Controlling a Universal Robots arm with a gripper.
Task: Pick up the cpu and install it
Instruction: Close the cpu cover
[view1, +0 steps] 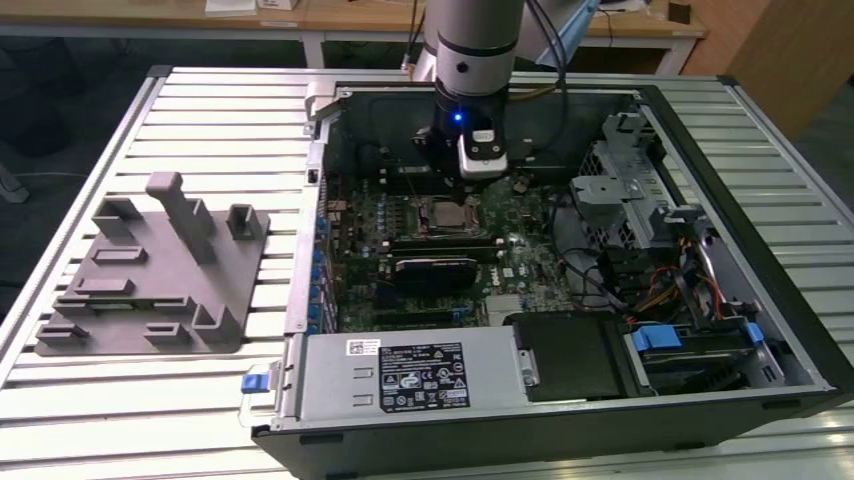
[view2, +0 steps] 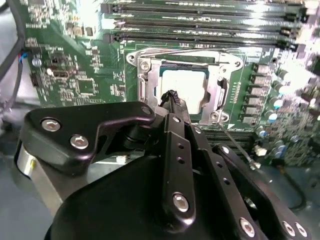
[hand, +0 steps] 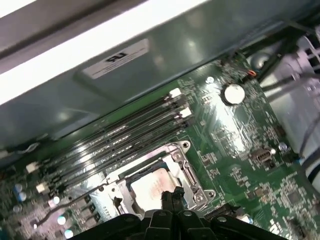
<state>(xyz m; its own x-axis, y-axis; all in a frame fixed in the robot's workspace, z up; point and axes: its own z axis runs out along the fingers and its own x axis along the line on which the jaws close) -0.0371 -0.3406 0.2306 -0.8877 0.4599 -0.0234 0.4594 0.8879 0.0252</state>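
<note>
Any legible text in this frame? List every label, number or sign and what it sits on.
Nothing can be read.
Black label on the power supply box: print too small to read.
Small white sticker beside it: too small to read.
White sticker on the case wall: blurred, unreadable.
White markings on the circuit board: too small to read.

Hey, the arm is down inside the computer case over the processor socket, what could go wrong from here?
One: the gripper has its fingertips together just at the cpu lying in the socket; an off-centre push might tilt the chip or damage the socket. Two: the thin socket lever lies beside the fingers and could snag if the arm moves.
</note>
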